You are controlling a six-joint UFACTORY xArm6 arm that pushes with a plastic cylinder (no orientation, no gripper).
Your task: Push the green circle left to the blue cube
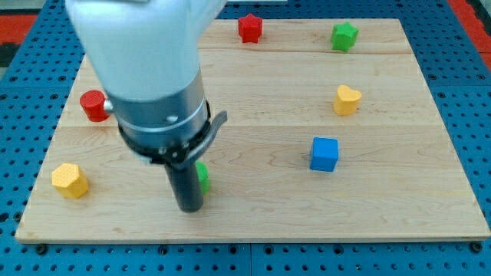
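Observation:
The green circle [203, 177] lies near the view's bottom, left of centre, mostly hidden behind my rod. Only its right edge shows. My tip [189, 207] rests on the board just left of and below the green circle, touching or nearly touching it. The blue cube [324, 153] sits to the view's right of centre, well away from the green circle and the tip.
A red circle [93, 104] and a yellow hexagon [70, 180] are at the view's left. A red star [249, 27] and a green star [344, 35] are at the top. A yellow heart [347, 100] is at the right. The arm covers the top left.

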